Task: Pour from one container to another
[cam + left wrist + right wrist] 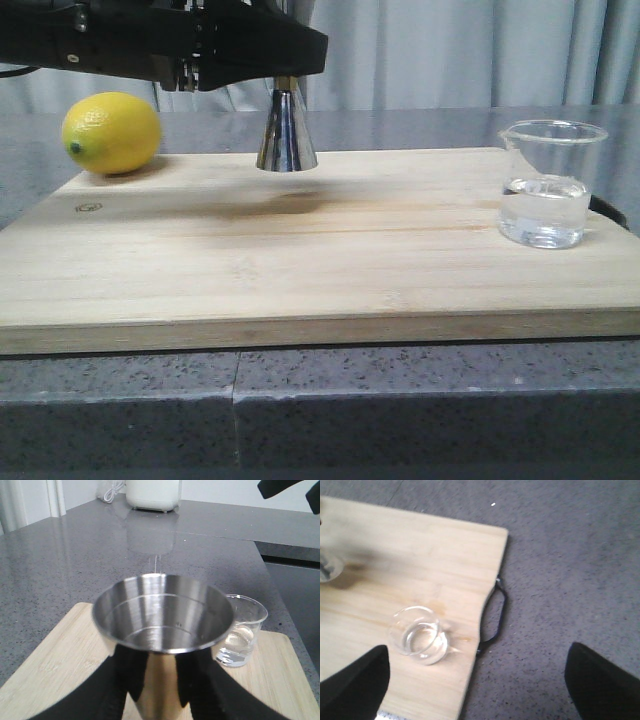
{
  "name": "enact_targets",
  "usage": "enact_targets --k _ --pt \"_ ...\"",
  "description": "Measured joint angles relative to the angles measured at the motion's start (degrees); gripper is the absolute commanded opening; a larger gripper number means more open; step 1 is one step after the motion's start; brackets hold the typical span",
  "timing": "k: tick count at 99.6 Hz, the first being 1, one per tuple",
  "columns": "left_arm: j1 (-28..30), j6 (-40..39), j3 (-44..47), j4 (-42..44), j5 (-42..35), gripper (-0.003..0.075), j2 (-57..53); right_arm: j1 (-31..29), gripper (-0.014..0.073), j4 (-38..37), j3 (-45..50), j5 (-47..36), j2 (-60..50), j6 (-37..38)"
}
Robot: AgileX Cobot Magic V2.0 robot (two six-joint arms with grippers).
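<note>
the left gripper [283, 82] reaches in from the left of the front view and is clamped on the waist of the steel jigger [287, 132], holding it upright and lifted clear of the wooden cutting board [300, 270]; the jigger's lower cone hangs above the board's far middle, and a soft shadow lies on the wood beneath it; in the left wrist view the jigger's open upper cup [163, 612] fills the centre, its inside looking dry and shiny, with the dark fingers [197, 680] pressed on either side of the narrow part below; the glass beaker [548, 183] stands upright on the right end of the board, well apart from the jigger, with clear liquid filling roughly its lower half; nothing touches it; from the right wrist view the beaker [418, 635] sits near the board's edge, just beside the black handle [496, 611] fixed to that edge; the right gripper [479, 680] hovers above this area with its jaws spread wide, one dark fingertip [355, 686] over the board and the other over the grey speckled countertop [570, 570], holding nothing; a yellow lemon [111, 132] rests at the far left corner of the board; a white appliance [153, 494] stands on the counter far behind.
</note>
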Motion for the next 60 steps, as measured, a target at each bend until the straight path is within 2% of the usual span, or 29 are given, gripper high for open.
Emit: enact_targets --k 16,28,43,60 --pt "0.0 0.0 0.0 0.0 0.0 0.0222 0.0 9.1 0.0617 -2.9 -6.3 6.1 7.3 0.0" --pt "0.0 0.0 0.0 0.0 0.0 0.0222 0.0 13.2 0.0617 -3.3 -10.9 11.3 11.7 0.6" --pt "0.0 0.0 0.0 0.0 0.0 0.0222 0.0 14.9 0.0617 -6.9 -15.4 18.0 16.6 4.0" --pt "0.0 0.0 0.0 0.0 0.0 0.0222 0.0 14.9 0.0617 -8.7 -16.2 15.8 17.7 5.7"
